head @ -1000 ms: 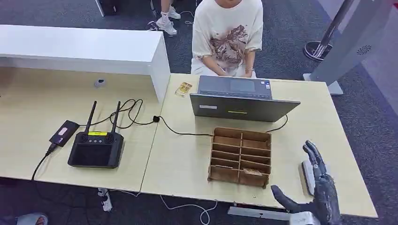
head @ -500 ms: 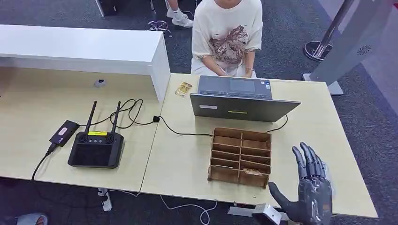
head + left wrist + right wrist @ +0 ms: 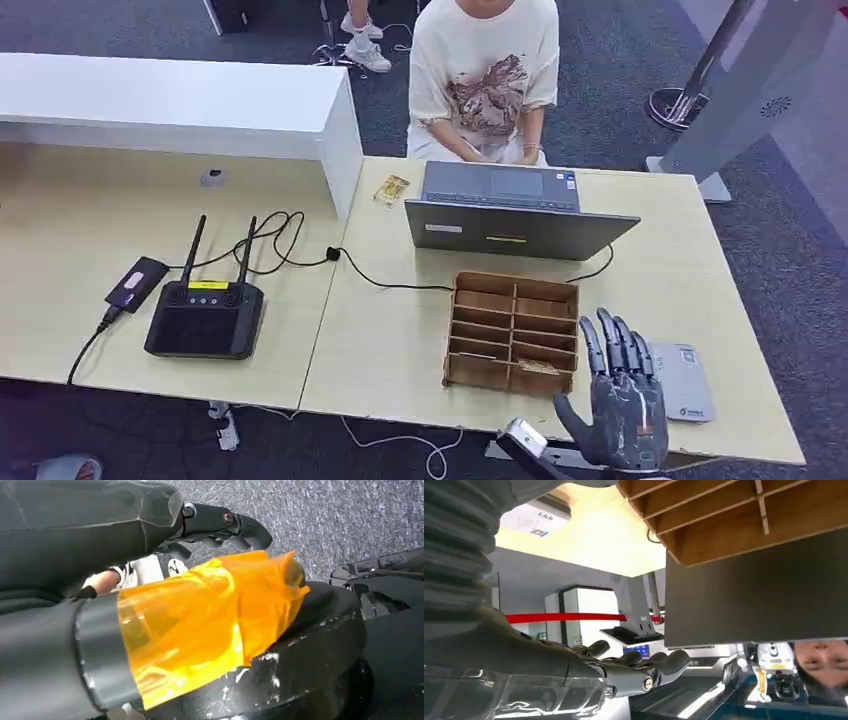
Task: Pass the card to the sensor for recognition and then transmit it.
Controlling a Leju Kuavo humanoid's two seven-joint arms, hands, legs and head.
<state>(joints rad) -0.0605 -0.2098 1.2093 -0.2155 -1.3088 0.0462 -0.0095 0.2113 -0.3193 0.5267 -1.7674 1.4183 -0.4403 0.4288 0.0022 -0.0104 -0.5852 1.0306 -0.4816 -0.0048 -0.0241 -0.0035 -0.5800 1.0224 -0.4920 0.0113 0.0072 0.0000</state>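
My right hand (image 3: 622,405), fingers spread and empty, hovers beside the wooden rack (image 3: 512,335).
Card (image 3: 538,367), seemingly slotted there, ungrasped; sensor (image 3: 684,381) unvisited.

You'll see the grey sensor pad (image 3: 683,381) lying flat near the bench's right front edge; the card (image 3: 538,367) lies in the wooden organizer's (image 3: 513,334) front-right slot.

Pale matt wood-grain table (image 3: 400,350), brown raw-wood compartment box (image 3: 513,335), matt grey plastic sensor pad (image 3: 686,381), glossy dark right hand (image 3: 622,405), matt grey laptop lid (image 3: 515,232)
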